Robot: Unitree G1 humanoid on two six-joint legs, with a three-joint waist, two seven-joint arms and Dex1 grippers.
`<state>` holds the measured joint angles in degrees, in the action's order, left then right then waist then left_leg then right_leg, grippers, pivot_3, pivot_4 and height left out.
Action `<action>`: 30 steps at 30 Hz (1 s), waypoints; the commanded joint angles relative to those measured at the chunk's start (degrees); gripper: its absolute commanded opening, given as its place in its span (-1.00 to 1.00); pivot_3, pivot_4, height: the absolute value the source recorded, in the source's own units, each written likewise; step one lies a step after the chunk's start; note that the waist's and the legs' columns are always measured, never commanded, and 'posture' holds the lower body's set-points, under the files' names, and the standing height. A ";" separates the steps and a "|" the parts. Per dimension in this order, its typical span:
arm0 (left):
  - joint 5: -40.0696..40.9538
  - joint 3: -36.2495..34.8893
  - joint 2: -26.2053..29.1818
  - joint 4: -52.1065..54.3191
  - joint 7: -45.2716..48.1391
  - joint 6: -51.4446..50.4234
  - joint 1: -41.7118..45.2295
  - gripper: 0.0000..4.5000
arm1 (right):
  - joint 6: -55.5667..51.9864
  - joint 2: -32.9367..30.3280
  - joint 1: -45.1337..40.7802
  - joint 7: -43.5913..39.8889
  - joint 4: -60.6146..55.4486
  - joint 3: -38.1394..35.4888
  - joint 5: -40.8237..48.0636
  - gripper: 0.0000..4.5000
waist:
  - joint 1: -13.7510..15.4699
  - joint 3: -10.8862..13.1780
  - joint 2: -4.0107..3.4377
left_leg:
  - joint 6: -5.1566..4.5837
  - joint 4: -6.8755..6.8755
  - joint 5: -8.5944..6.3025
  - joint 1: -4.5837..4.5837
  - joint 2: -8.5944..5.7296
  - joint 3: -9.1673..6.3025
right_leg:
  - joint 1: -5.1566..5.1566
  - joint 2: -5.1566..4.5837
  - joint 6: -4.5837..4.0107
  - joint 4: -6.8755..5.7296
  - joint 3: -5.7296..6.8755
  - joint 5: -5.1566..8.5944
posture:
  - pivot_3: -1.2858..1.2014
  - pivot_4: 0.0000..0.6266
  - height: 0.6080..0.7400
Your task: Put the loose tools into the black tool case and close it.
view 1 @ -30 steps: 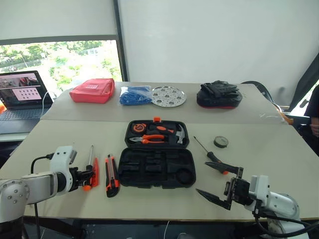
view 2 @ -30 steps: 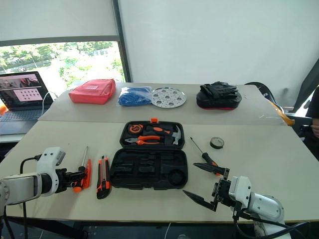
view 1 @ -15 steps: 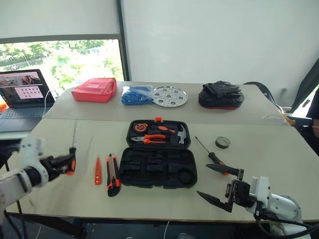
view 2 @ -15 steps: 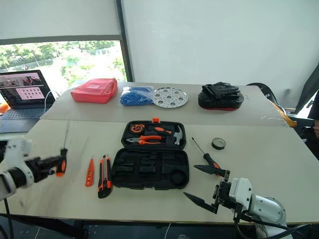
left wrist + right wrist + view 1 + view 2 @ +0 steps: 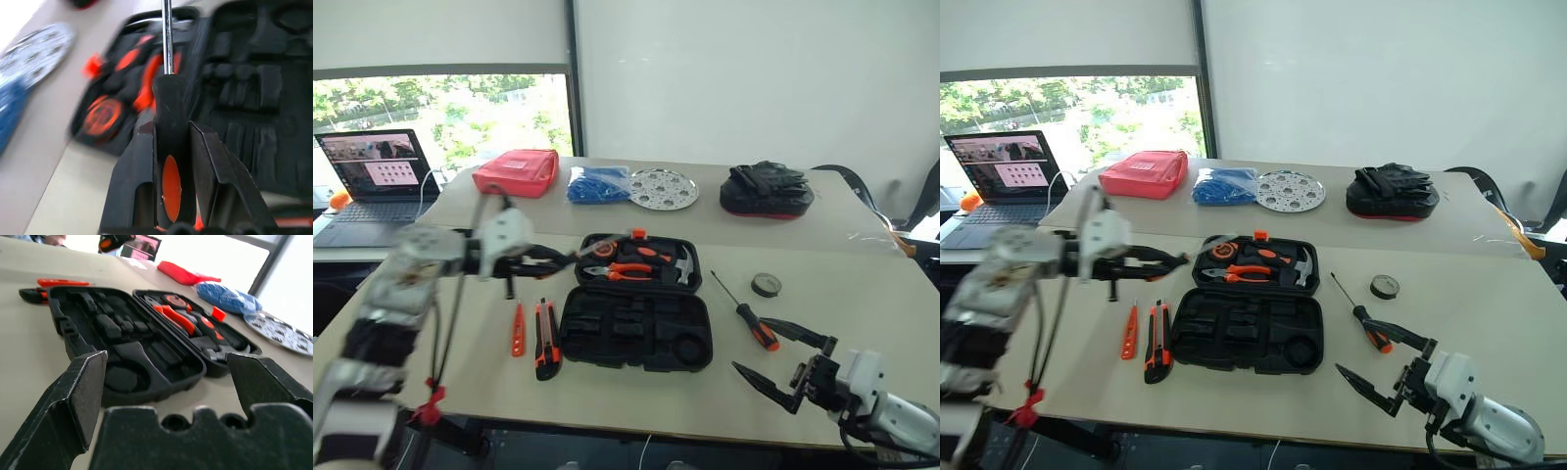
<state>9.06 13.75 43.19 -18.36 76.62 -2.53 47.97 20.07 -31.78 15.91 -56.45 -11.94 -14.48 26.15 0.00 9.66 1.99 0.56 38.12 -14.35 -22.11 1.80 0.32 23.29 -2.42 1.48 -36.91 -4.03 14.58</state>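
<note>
The left tool (image 5: 168, 161) is clenched on a long screwdriver (image 5: 167, 127) by its black handle with an orange oval inset, the steel shaft pointing out over the open black tool case (image 5: 636, 328). Below that arm, on the pale desk (image 5: 862, 294), lie a small slim orange screwdriver (image 5: 518, 328) and, just beside it, an orange-and-black utility knife (image 5: 544, 339), both near the case's left edge. The case lies flat in the middle of the desk, its near half showing empty moulded recesses, its far half holding orange-handled pliers (image 5: 622, 272) and a hammer. To the right of the case lie a second long screwdriver (image 5: 744, 311) and a small tape roll (image 5: 765, 285). The right tool (image 5: 793, 367) hangs released, fingers spread wide, near that screwdriver's handle. A laptop (image 5: 374, 181) stands at the far left by a window.
</note>
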 commanded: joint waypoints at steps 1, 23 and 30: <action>-5.66 4.93 -3.10 -7.52 3.68 3.45 6.53 -0.75 | 0.93 1.06 1.68 2.87 -5.21 -1.22 0.05 1.00 | -0.99 0.00 0.00 | -0.06 0.00 -0.04 -0.03 0.00 -0.01 | 0.04 0.00 0.01 -0.01 -0.01 0.00 | 0.03 -0.52 1.00; -21.25 13.14 -12.07 -12.02 0.90 -8.75 9.56 -0.75 | -0.35 2.84 5.61 9.54 -12.21 -0.26 -1.97 1.00 | -0.87 0.02 -0.03 | -0.18 0.67 -0.11 -0.19 -0.02 -0.19 | 0.00 0.02 0.44 -0.28 0.03 0.11 | 0.03 -0.52 1.00; -20.81 11.49 -14.02 -10.03 -2.07 -10.95 9.35 -0.33 | -0.31 3.09 4.96 9.42 -11.75 0.91 -2.12 1.00 | -0.60 0.02 -0.03 | -0.19 0.75 -0.11 -0.16 -0.03 -0.21 | -0.09 0.02 0.46 -0.29 0.03 0.09 | 0.03 -0.52 1.00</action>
<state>-11.78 26.52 29.51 -30.11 76.38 -13.01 57.15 19.36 -28.65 21.07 -47.31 -22.51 -13.51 23.73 -0.60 9.68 1.96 0.38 38.90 -14.45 -22.27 1.76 0.10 23.19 -2.40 1.96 -37.20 -4.00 14.67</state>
